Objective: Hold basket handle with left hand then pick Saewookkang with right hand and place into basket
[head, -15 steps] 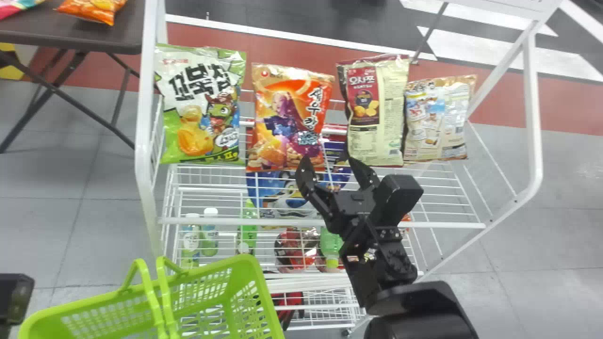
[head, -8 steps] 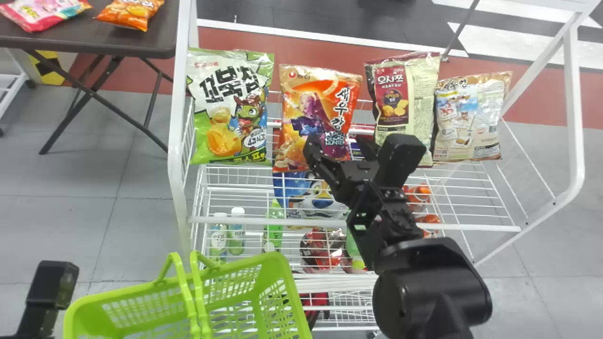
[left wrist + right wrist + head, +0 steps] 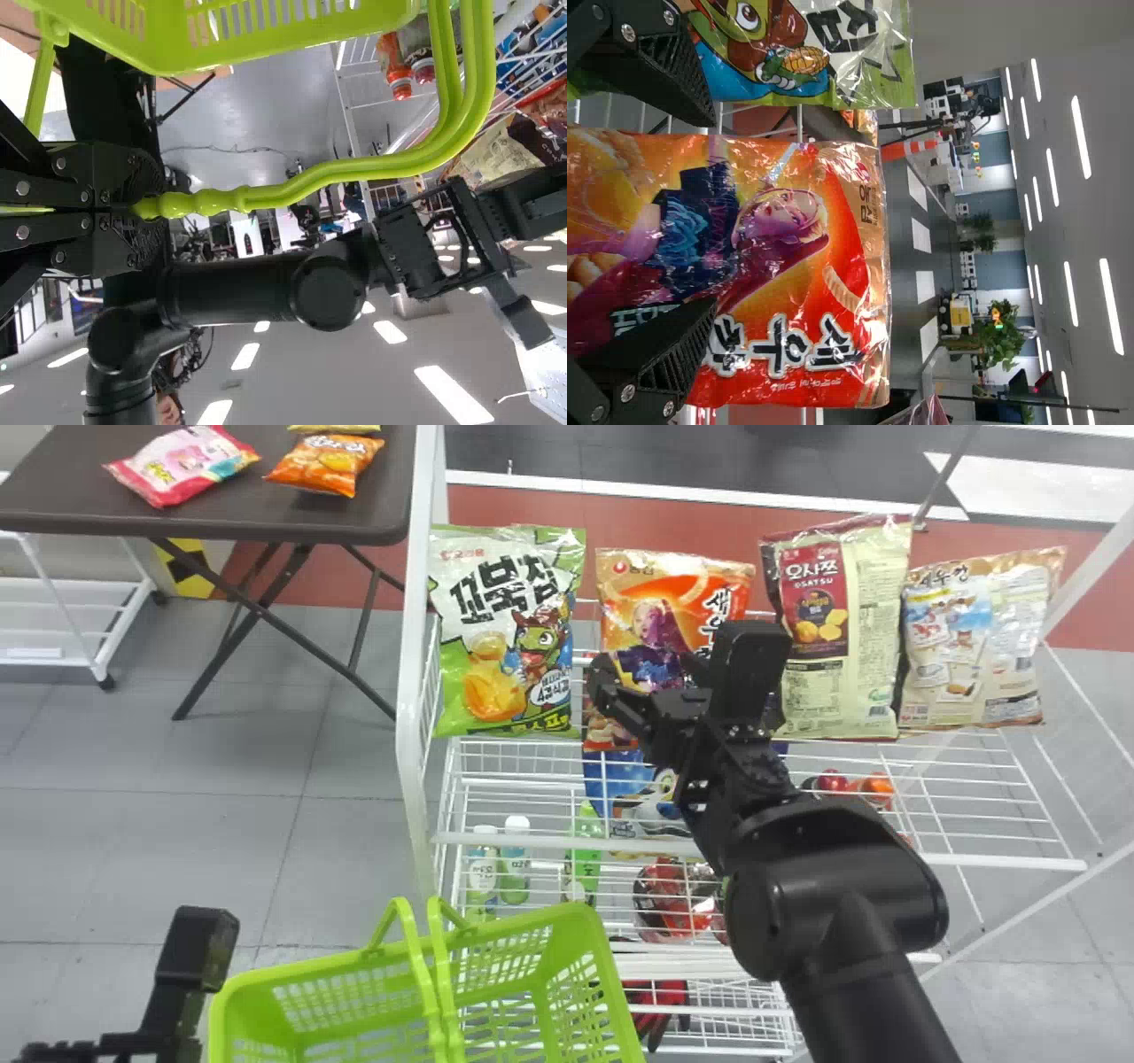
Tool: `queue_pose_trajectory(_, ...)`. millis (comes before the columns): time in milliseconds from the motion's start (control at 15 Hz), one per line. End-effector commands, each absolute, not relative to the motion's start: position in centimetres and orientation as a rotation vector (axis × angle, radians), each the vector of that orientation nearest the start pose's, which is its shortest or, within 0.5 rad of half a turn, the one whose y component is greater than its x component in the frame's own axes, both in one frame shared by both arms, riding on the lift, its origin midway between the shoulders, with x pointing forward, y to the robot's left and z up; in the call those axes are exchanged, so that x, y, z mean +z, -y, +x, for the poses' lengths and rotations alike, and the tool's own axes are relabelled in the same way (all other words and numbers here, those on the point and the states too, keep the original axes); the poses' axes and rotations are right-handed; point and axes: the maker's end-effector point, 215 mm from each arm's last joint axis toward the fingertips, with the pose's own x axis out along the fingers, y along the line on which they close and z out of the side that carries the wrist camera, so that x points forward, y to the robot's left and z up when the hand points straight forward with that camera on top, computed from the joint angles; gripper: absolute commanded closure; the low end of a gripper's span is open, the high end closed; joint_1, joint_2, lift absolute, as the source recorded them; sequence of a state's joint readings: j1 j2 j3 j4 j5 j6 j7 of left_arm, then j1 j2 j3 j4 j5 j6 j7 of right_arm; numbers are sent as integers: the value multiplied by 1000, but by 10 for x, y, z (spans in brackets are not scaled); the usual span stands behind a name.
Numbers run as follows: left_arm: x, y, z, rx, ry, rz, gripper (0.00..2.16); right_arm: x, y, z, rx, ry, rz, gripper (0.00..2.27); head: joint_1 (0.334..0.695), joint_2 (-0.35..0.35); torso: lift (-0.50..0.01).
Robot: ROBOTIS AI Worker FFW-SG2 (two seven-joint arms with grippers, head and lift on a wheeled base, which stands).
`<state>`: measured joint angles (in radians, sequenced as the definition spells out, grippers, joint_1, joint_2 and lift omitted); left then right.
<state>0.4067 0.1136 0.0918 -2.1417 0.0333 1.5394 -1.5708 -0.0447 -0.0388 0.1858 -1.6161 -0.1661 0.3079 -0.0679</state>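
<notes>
Jaws wide, my right gripper [image 3: 709, 212] faces the orange Saewookkang [image 3: 793, 257], upright on the rack [image 3: 412, 691]; my left gripper [image 3: 146, 208] clamps the basket handle [image 3: 354, 173] before that rack. Light, soft, slick film over brittle snacks, I judge: squeeze gently by both sides, midway up.
</notes>
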Motion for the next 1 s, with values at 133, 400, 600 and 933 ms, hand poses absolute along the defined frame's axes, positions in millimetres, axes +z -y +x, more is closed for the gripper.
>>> queue_pose_trajectory(133,-396,-73,201,-1190,-1113,-1025,2155,-395,141,616,126,-276,61,161,695,-91,-16)
queue_pose_trajectory(400,-398,-74,204,-1184,-1116,-1032,2155,-404,147,619,117,-298,45,1825,695,-96,-15)
queue_pose_trajectory(600,-398,-75,207,-1185,-1112,-1029,2155,-400,149,614,120,-271,38,2243,695,-99,-15)
queue_pose_trajectory(933,-400,-75,211,-1181,-1114,-1035,2155,-386,154,598,104,-200,22,2243,695,-105,-15)
